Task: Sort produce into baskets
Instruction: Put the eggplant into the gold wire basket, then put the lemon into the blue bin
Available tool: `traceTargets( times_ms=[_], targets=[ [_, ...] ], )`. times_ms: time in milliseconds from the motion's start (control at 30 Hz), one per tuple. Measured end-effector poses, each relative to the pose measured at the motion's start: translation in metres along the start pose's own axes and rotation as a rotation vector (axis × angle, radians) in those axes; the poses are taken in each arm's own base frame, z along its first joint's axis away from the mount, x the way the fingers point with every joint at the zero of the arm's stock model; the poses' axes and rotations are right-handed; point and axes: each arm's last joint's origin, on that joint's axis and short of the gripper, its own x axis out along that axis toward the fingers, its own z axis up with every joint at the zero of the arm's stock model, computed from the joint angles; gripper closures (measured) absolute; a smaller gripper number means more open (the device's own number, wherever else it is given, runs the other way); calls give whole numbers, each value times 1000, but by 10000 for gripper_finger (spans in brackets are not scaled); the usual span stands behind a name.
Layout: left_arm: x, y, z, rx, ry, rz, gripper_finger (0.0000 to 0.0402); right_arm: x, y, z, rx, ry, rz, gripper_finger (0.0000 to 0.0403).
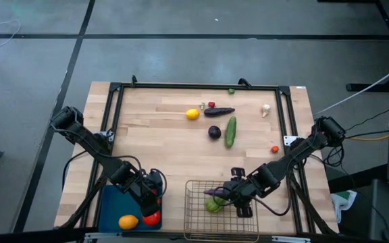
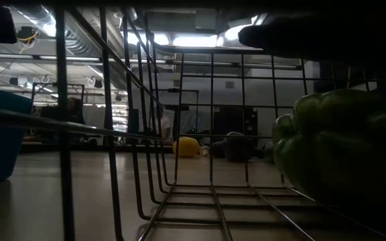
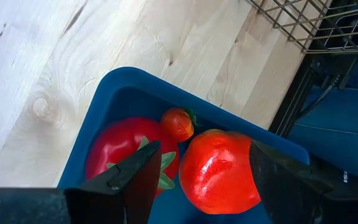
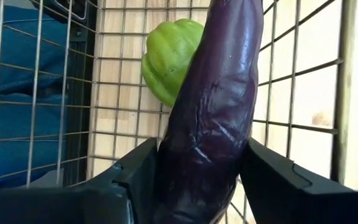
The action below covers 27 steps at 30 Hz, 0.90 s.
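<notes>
Wooden table (image 1: pixel 167 145): right gripper (image 4: pixel 197 180) clamps eggplant (image 4: pixel 213 106) over wire basket (image 1: pixel 196 219), pepper (image 4: pixel 169 56) inside. Left gripper (image 3: pixel 197 180), fingers apart, above blue tray (image 3: pixel 114 84) holding red fruits (image 3: pixel 219 171). Cucumber (image 1: pixel 231 131), lemon (image 1: pixel 192 114), garlic (image 1: pixel 266 110) beyond basket, unsorted.

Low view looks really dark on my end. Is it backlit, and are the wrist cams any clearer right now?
Low view: yes, backlit by ceiling lights; the wire basket and green pepper read nearly as silhouettes, the pepper close and soft. Left wrist view: bright, glossy highlights on the red fruit in the blue tray. Right wrist view: evenly lit, the eggplant sharp between the right pincer fingers.
</notes>
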Motion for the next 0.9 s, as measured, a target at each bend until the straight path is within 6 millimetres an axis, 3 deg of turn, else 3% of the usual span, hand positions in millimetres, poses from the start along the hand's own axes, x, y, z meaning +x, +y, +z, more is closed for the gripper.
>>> traceTargets(
  times_ms=[467, 700, 900],
  targets=[
    [0, 0, 0, 0, -11, 4, 164, 0, 0, 0, 0, 3, 6, 70],
    [1, 4, 10, -39, -41, 17, 164, 0, 0, 0, 6, 4, 6, 52],
    [1, 13, 34, -52, -75, 27, 164, 0, 0, 0, 7, 6, 5, 52]
  ],
)
